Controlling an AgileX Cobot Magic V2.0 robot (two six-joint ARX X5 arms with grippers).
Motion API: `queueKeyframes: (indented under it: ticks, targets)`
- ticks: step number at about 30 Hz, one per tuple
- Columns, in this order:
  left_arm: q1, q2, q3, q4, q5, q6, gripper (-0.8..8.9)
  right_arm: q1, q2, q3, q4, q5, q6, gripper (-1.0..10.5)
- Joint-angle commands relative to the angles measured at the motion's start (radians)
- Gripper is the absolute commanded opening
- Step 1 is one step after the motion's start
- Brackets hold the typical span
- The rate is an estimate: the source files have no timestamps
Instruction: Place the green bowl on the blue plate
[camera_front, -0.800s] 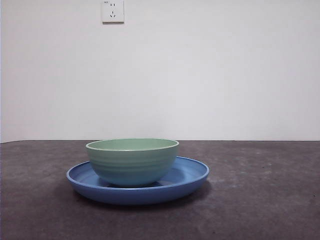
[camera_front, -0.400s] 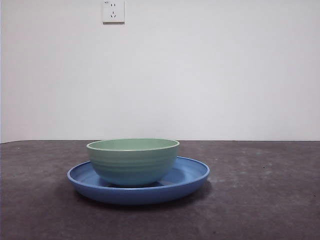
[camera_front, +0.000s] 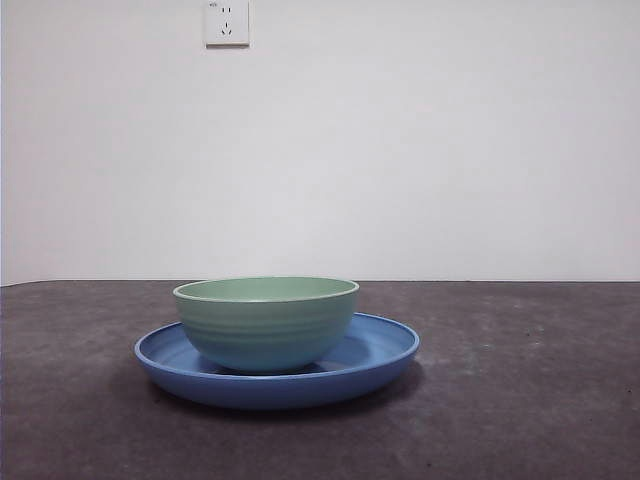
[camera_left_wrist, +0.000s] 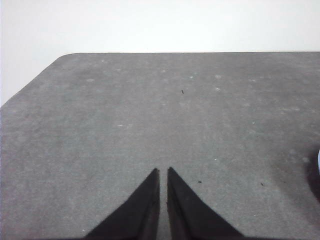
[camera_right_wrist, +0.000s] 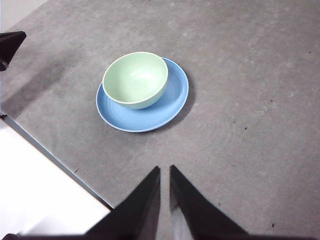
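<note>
The green bowl sits upright inside the blue plate on the desk, so placing looks done; both the left pincer and right pincer are pressed together, empty, well apart from it, needing only to wait.

One green bowl, one blue plate, one grey worktop, one white wall socket, and two black claws, the left claw and the right claw.
</note>
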Motion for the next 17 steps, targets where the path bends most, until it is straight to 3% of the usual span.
queueKeyframes:
  ticks: [1, 9, 14, 17]
  targets:
    - [-0.002, -0.001, -0.021, -0.008, -0.004, 0.015, 0.25, 0.005, 0.005, 0.015, 0.013, -0.001, -0.008, 0.3]
    - [-0.002, -0.001, -0.021, -0.008, -0.004, 0.015, 0.25, -0.010, -0.001, 0.015, 0.013, -0.001, -0.008, 0.3]
    - [-0.002, -0.001, -0.021, -0.008, -0.004, 0.015, 0.25, -0.155, -0.056, -0.017, 0.031, 0.001, -0.023, 0.3]
    - [-0.002, -0.001, -0.021, -0.008, -0.004, 0.016, 0.25, -0.245, -0.119, -0.106, 0.156, 0.035, -0.071, 0.3]
